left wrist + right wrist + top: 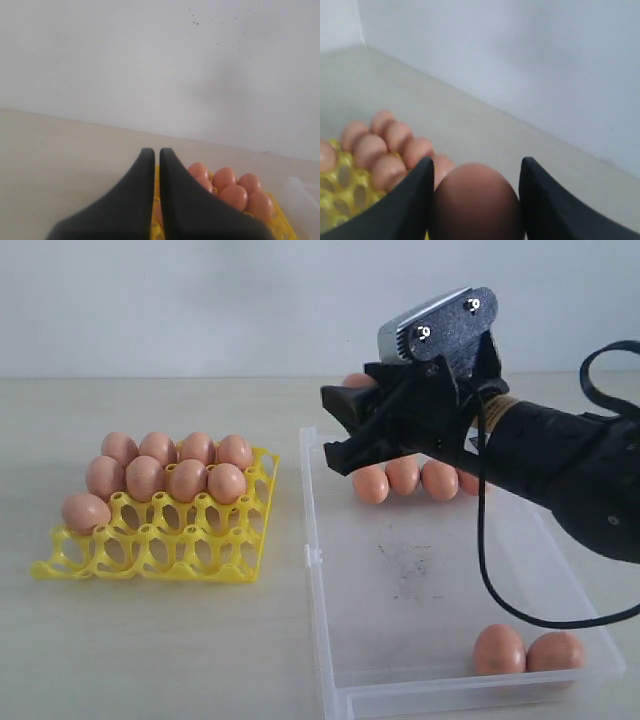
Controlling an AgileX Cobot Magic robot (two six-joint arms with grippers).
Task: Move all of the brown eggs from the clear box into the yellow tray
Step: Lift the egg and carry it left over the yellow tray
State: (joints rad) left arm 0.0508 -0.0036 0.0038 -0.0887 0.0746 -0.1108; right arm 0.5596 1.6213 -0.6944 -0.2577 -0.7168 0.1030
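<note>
With nine eggs seated in the yellow tray and six I can count left in the clear box beside the tray, my right gripper clamps a tenth egg short of the tray, left gripper pinched closed, empty.

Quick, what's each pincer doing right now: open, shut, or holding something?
Left pincer: shut, nothing between its fingers.
Right pincer: closed on a brown egg.
</note>
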